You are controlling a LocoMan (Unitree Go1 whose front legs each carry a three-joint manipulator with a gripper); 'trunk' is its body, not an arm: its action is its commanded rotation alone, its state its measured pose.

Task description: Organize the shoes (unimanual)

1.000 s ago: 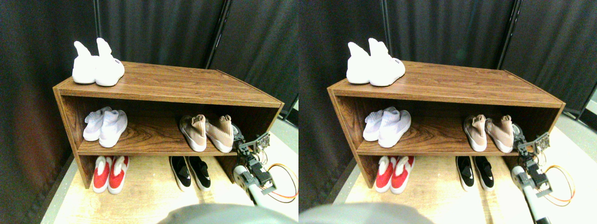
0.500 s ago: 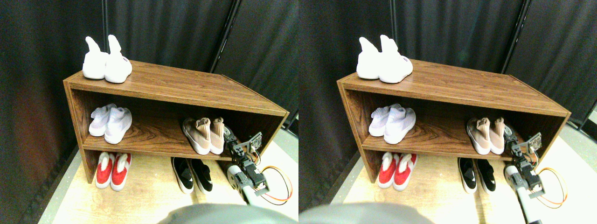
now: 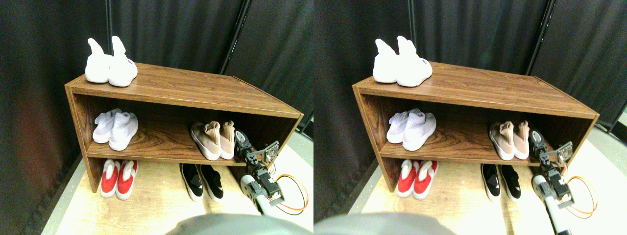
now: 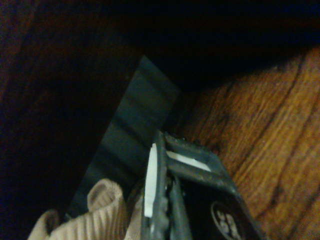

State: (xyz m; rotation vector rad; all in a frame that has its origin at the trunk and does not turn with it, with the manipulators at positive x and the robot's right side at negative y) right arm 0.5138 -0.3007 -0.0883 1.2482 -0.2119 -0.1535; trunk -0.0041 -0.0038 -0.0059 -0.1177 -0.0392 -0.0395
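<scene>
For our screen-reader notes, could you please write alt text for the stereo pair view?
The right end effector sits on the middle shelf of a wooden rack, beside the beige shoes. Black shoes and red shoes stand on the floor beneath; white pairs sit elsewhere on the rack.

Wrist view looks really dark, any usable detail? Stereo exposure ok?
Wrist view: mostly underexposed black; only the shelf board, the gripper and a beige-tan shoe cuff are lit, soft focus. Stereo pair view: the white pair on top is blown out, the floor bright, and the cabinet edges look straight.
</scene>
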